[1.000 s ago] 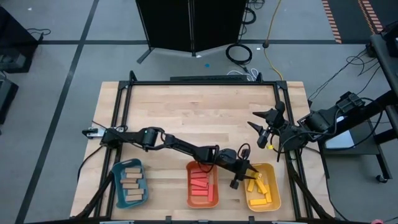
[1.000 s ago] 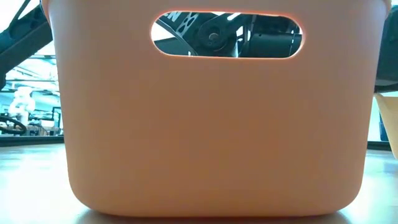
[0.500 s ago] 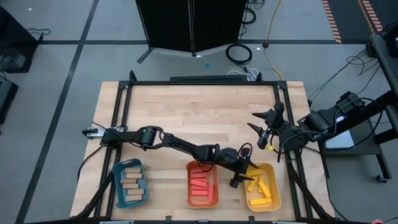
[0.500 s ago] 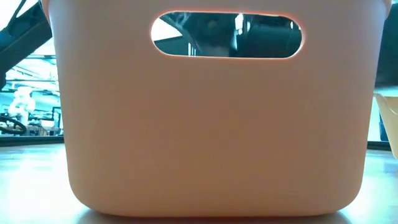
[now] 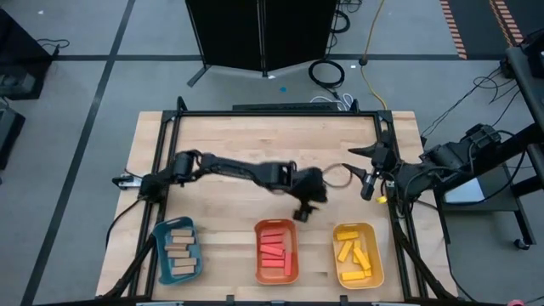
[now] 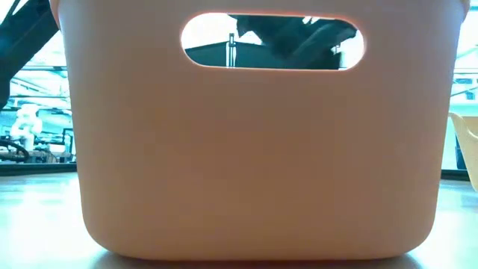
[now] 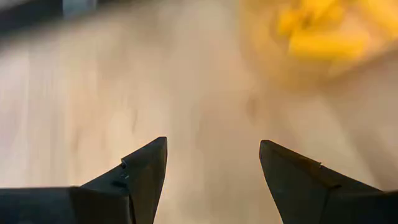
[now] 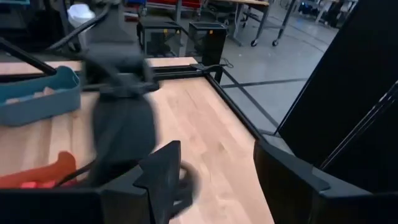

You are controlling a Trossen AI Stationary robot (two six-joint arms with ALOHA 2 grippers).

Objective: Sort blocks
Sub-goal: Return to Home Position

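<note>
Left claw (image 7: 213,142) has lifted off the yellow tray (image 5: 375,255) and swung back. It now hangs over bare desk (image 5: 255,144), behind the gap between the orange tray (image 5: 258,255) and the yellow one. Fingers apart, nothing held. Right claw (image 8: 217,146) waits at the desk's right edge, fingers also apart.

Yellow blocks (image 5: 354,253) lie jumbled in the yellow tray, red blocks (image 5: 274,253) in the orange tray, tan blocks (image 5: 178,248) in the blue tray (image 5: 158,255). None loose on the desk.

Judgement: sorting looks done. Yellow blocks lie to the right of the left claw, toward the near edge, so a retreat to its base leads away from them.
</note>
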